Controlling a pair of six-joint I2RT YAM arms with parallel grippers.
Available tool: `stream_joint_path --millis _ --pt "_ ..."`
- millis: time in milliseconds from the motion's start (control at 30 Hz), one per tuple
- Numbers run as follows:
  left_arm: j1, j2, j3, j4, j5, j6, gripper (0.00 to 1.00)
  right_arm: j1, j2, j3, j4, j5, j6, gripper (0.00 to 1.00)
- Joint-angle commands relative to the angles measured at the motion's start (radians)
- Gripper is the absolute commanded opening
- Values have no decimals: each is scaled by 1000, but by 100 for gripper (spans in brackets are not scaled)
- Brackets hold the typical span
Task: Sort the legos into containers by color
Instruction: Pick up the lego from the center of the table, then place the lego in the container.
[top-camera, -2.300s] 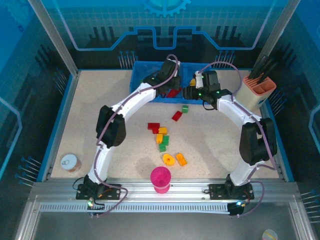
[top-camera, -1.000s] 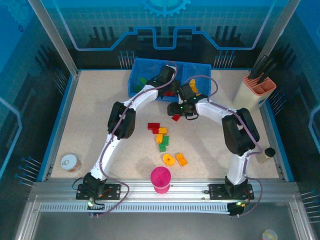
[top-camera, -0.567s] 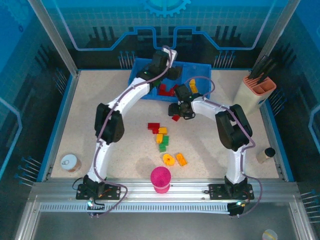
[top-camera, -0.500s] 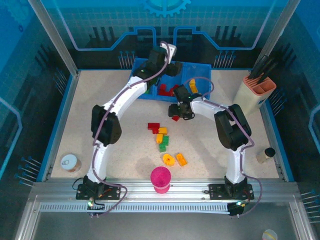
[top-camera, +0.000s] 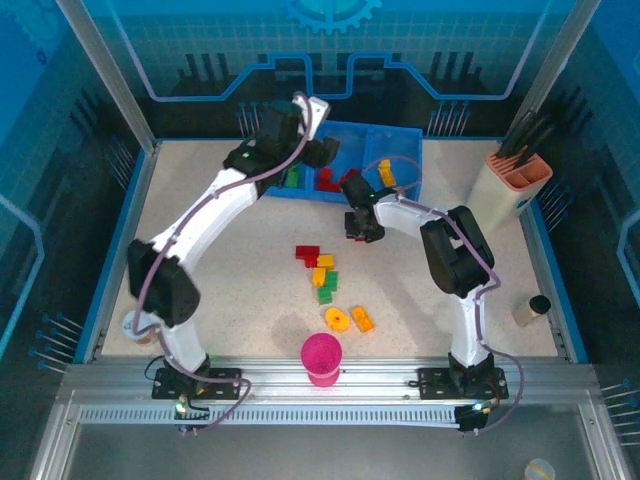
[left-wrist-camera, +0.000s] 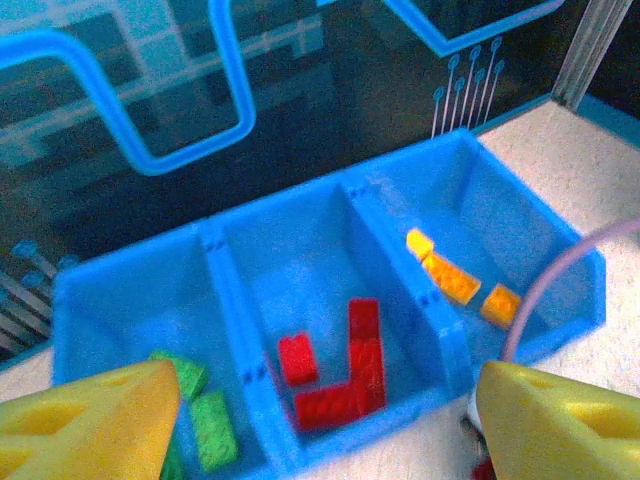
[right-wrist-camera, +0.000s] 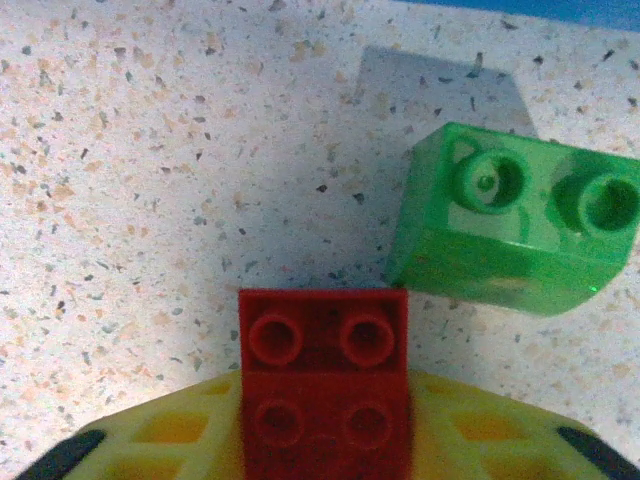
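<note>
The right gripper (right-wrist-camera: 325, 450) had just clamped onto a red brick (right-wrist-camera: 322, 350) on the table (right-wrist-camera: 150, 150), at six o'clock from the blue tray (left-wrist-camera: 330, 195). It looked ready for the middle compartment (left-wrist-camera: 300, 260), I judged. The left gripper (left-wrist-camera: 320, 420) hung wide and empty above the tray.

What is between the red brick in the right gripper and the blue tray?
A green brick lies on the table just past the red brick held by the right gripper, slightly to one side, toward the blue tray. Lifting up first should probably clear it.
</note>
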Motion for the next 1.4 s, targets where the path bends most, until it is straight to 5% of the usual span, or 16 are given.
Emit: stream_joint_path --millis 0,300,533,1033,1367 --pt "23 -194 -112 -19 -61 -5 80 6 51 -10 32 -12 -37 31" --pt "134 -547 -452 -112 -4 -105 82 6 -168 -65 -11 2 -189 24" --pt "206 -735 -605 -179 -20 -75 86 14 -232 109 -9 43 -307 24" --pt "211 -763 -685 -290 125 -155 89 13 154 548 155 165 -499 24" --pt "184 -691 -698 -255 116 -214 85 6 344 701 142 127 -529 29"
